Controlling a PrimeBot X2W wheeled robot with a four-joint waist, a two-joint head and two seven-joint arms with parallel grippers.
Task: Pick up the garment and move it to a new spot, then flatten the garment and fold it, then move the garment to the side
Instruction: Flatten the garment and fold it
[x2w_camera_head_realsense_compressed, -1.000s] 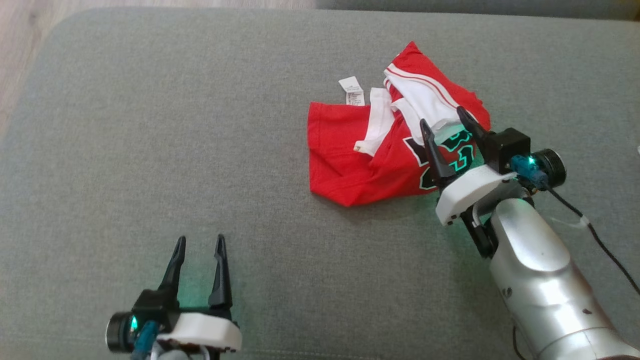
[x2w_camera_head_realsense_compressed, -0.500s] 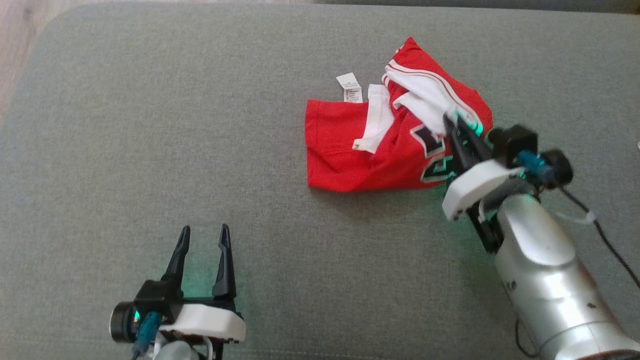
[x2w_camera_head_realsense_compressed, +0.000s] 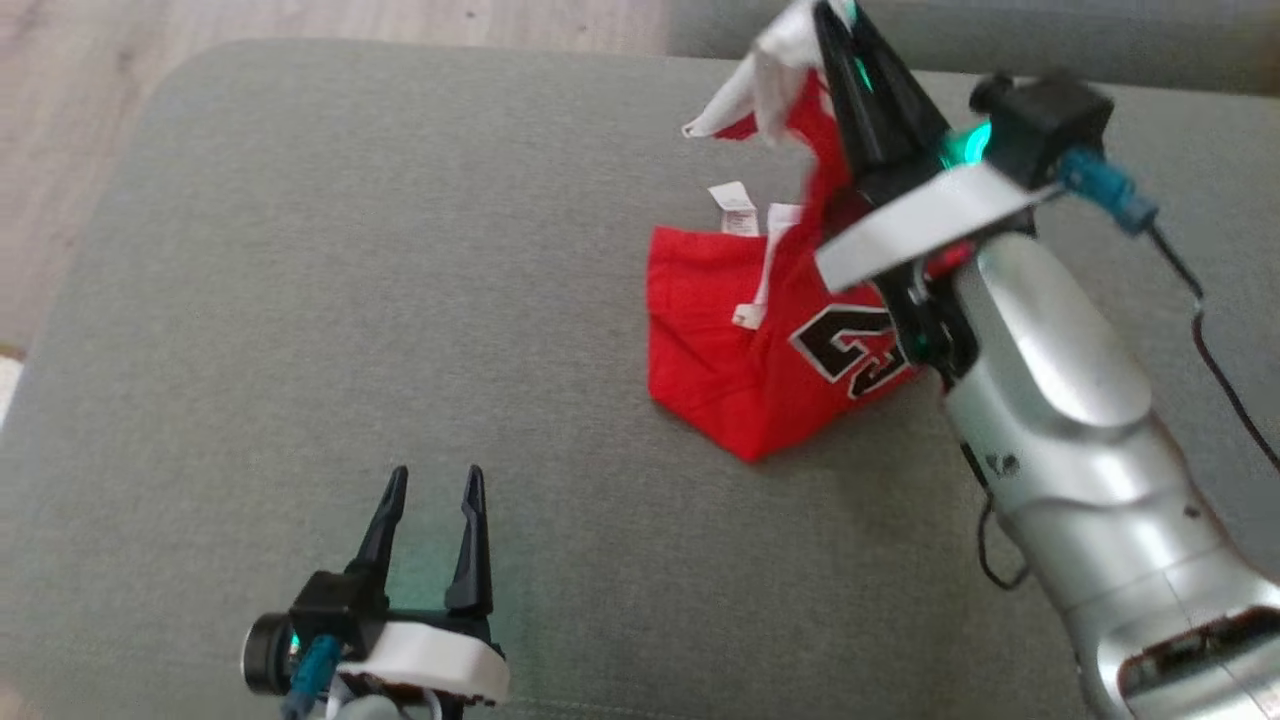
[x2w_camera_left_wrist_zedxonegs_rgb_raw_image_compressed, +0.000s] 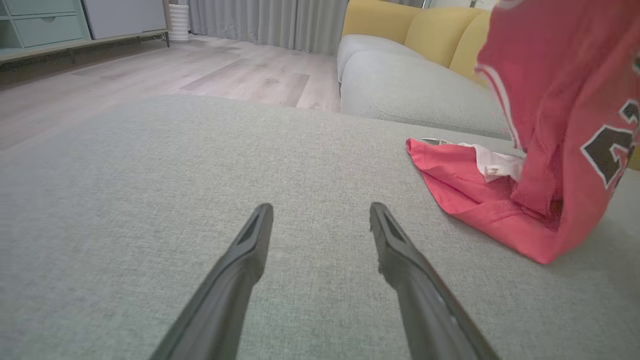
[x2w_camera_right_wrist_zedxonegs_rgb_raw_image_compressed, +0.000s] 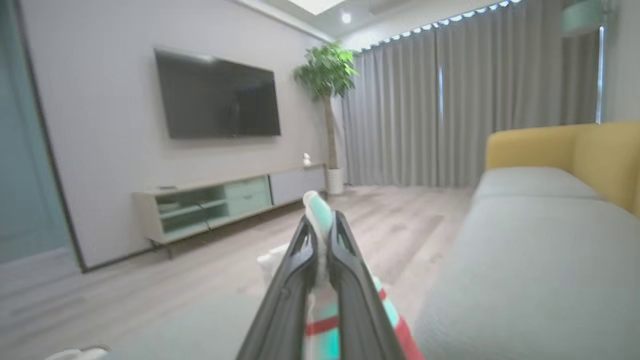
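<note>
My right tool (x2w_camera_head_realsense_compressed: 838, 30) pinches a white edge of the red garment (x2w_camera_head_realsense_compressed: 730, 370), its top blurred and cut off at the head view's upper edge, its lower part on the grey cushion (x2w_camera_head_realsense_compressed: 400, 250); my forearm (x2w_camera_head_realsense_compressed: 1050, 400) hides its right side. My left tool (x2w_camera_head_realsense_compressed: 436, 475) stands spread, well apart.

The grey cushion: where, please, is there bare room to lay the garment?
The widest bare patch of the cushion lies between its left edge and the garment, beyond the open left claw. Another lies between that claw and the right forearm. The right side is crowded: the right claw holds the garment up there.
</note>
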